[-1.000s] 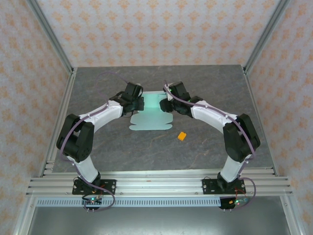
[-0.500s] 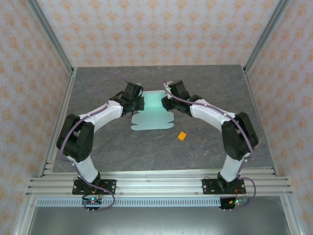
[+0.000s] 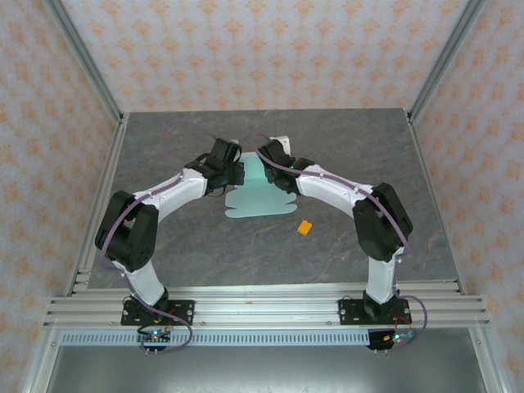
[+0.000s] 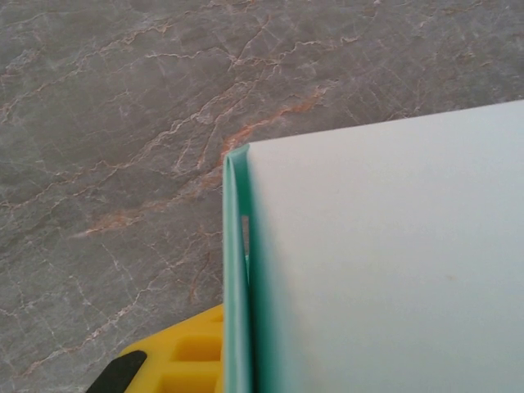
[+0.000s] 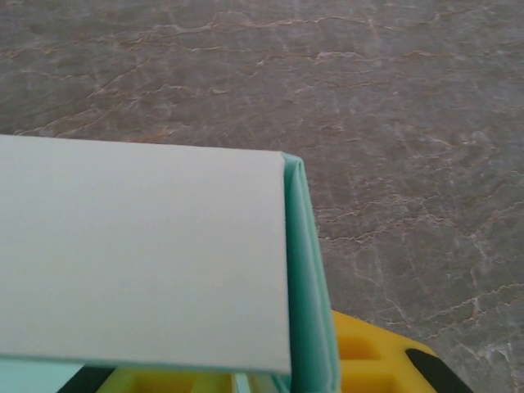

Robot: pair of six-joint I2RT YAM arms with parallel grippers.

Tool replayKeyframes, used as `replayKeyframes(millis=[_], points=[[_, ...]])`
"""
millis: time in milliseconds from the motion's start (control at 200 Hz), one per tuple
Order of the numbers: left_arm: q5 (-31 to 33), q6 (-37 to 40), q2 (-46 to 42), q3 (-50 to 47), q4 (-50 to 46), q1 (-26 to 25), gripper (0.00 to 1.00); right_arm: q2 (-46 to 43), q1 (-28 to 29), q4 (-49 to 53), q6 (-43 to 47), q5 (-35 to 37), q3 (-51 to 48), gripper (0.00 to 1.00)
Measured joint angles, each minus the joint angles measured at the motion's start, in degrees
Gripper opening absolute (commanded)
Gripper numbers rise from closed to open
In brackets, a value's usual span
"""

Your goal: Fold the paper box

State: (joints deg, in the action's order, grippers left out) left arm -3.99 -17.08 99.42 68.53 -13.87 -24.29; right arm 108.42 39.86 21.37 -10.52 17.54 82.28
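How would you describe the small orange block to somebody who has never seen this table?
Find the grey stone-patterned table. Near its middle lies the pale mint paper box; off its near right corner, not touching it, sits the orange block, tiny, bright and solid beside that wide pale card.

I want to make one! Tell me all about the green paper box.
The paper box is thin mint-green card, paler on one face, not yet a box. Its near part lies flat on the grey table with a wavy edge; its far part is folded up. The left end effector pinches one side, the right end effector is at the other.
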Motion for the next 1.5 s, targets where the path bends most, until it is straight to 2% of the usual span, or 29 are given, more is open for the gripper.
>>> replayKeyframes(millis=[240,335,440,586,716,966,1071,1296,1496], points=[[-0.04,0.0,0.0,0.0,1.62,-0.11,0.07,0.76,1.03,1.31,-3.48,5.73,1.2,0.19],[-0.07,0.0,0.0,0.0,1.73,-0.11,0.07,0.74,1.11,0.66,-3.67,6.01,0.85,0.23],[0.0,0.09,0.0,-0.02,1.2,-0.11,0.07,0.2,0.94,-3.13,-2.34,3.56,-2.1,0.28],[0.02,0.46,0.0,-0.11,-0.2,-0.11,0.07,-1.2,-1.05,-7.13,-0.42,-3.76,-5.7,0.29],[0.22,0.46,0.0,-0.11,-0.28,-0.09,0.07,-1.9,-1.95,-8.35,0.83,-7.3,-6.56,0.29],[0.15,0.63,0.0,-0.17,-1.4,-0.11,0.07,-1.9,-2.03,-8.44,0.59,-8.81,-7.52,0.19],[-0.09,0.59,0.0,-0.17,-1.29,-0.13,0.07,-1.84,-1.73,-5.64,-0.24,-7.41,-5.81,0.18],[-0.28,0.44,0.0,-0.17,0.22,-0.5,0.07,-0.07,0.35,1.18,-4.17,1.51,-1.51,0.18],[-0.46,0.44,0.0,-0.17,0.87,-0.83,0.07,1.81,1.16,5.09,-6.95,6.1,1.36,0.18]])
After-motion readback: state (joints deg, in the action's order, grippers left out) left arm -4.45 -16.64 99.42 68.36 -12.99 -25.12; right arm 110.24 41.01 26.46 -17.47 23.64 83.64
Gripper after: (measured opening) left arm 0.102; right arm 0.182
